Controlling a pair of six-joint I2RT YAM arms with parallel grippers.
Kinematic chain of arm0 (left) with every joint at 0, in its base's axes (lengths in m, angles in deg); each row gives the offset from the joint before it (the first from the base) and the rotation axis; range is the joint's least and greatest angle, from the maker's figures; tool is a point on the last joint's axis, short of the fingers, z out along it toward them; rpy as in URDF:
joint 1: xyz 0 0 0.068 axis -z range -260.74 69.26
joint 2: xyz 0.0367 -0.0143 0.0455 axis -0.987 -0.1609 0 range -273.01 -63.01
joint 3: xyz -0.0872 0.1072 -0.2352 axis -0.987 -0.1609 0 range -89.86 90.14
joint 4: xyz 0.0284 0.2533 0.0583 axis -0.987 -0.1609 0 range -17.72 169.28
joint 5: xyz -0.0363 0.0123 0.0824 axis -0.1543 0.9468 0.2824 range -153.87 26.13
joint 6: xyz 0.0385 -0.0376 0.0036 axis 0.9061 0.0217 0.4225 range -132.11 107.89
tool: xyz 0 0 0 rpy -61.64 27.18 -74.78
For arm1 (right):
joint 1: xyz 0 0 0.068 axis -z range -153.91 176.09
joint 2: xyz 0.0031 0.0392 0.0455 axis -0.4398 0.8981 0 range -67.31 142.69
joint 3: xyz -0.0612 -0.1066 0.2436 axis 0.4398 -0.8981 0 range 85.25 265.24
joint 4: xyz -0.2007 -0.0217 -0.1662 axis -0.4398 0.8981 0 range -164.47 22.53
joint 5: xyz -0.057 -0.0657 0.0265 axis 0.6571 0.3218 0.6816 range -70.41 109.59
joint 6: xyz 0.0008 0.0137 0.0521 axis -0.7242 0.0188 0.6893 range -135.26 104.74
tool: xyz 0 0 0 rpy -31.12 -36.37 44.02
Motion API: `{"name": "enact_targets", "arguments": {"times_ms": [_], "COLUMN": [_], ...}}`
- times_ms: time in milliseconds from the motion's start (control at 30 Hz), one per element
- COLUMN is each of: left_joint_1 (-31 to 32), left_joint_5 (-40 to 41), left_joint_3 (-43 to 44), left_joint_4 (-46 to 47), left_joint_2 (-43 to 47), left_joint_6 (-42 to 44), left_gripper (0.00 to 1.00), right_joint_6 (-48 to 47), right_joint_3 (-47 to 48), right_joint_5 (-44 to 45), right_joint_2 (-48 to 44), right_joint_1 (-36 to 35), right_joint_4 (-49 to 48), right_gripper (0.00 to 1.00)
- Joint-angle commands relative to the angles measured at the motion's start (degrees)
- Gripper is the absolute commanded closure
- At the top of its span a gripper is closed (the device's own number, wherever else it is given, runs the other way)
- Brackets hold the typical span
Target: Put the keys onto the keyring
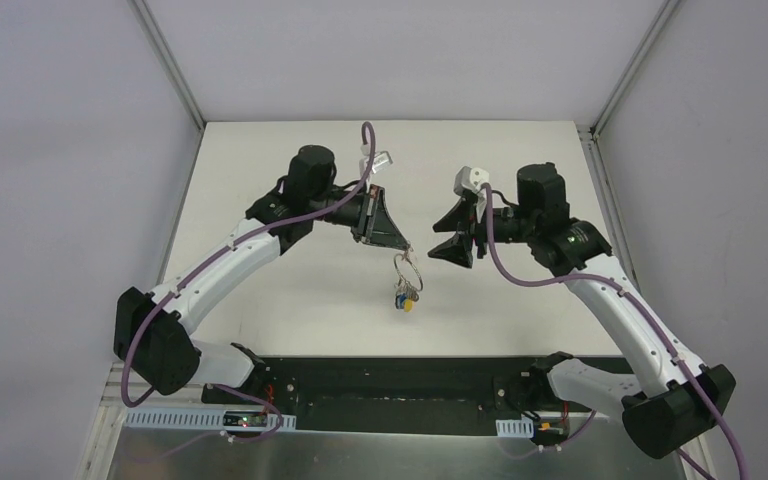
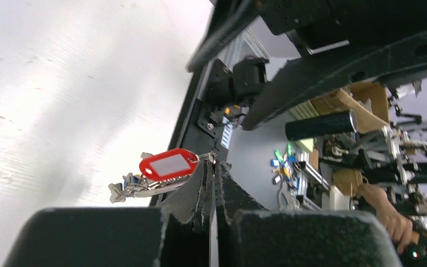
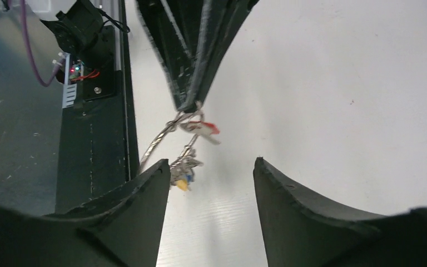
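Observation:
My left gripper point(image 1: 398, 243) hangs above the white table, shut on the top of the keyring point(image 1: 409, 268). The thin silver keyring point(image 3: 157, 141) dangles from those fingertips point(image 3: 191, 103). A bunch of silver keys point(image 1: 404, 297) with a blue and a yellow tag hangs at its bottom. A key with a red tag point(image 2: 169, 164) hangs right at the pinched spot point(image 3: 204, 127); whether it is threaded on the ring I cannot tell. My right gripper point(image 1: 457, 236) is open just to the right, its fingers point(image 3: 154, 183) close beside the bunch, nothing between them point(image 3: 211, 162).
A black base rail point(image 1: 390, 385) runs along the table's near edge, below the hanging keys. Grey walls and aluminium posts point(image 1: 172, 60) enclose the white table point(image 1: 290, 290) at the back and sides.

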Motion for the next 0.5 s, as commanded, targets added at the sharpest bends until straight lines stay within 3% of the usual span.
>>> {"name": "enact_targets", "arguments": {"times_ms": [0,133,467], "left_joint_1": [-2.11,-3.62,-3.83], "left_joint_5": [4.37,6.45,7.96], "left_joint_3": [1.77,0.55,-1.01], "left_joint_4": [3.31,5.67,8.96], "left_joint_2": [2.79,2.7,2.68], "left_joint_6": [-3.0,-6.76,-9.18], "left_gripper": [1.0,1.0,1.0], "right_joint_6": [2.94,7.65,15.11], "right_joint_3": [0.07,-1.55,-4.48], "right_joint_5": [-10.16,-12.51,-8.3], "right_joint_2": [-0.81,1.42,6.79], "right_joint_1": [1.59,1.85,0.39], "right_joint_4": [-1.44,-5.68,-14.5], "right_gripper": [0.37,0.33,0.32]}}
